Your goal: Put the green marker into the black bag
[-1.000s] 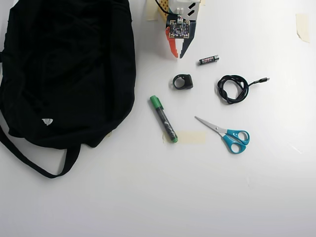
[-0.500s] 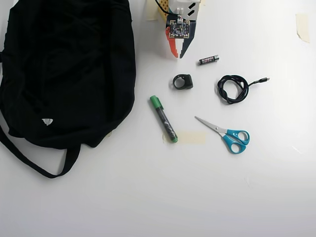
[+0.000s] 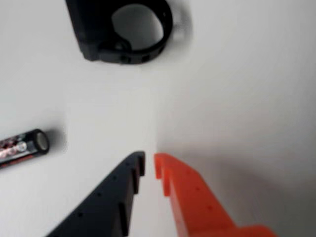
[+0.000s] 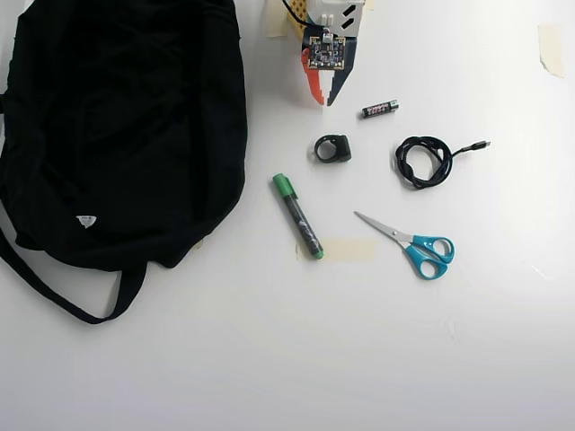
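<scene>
Diagonally on the white table lies the green marker, dark barrel, bright green cap toward eleven o'clock. At its nine o'clock sprawls the black bag. At twelve o'clock, the gripper hangs nearly closed, empty.

In the overhead view a white desk carries several loose items. A small black battery lies in the upper middle, with a black ring-shaped clip just below and left of it. A coiled black cable sits to the right, its plug end pointing right. Teal-handled scissors lie lower right, blades pointing upper left. A strip of beige tape is stuck beside them, another piece at the upper right edge.
</scene>
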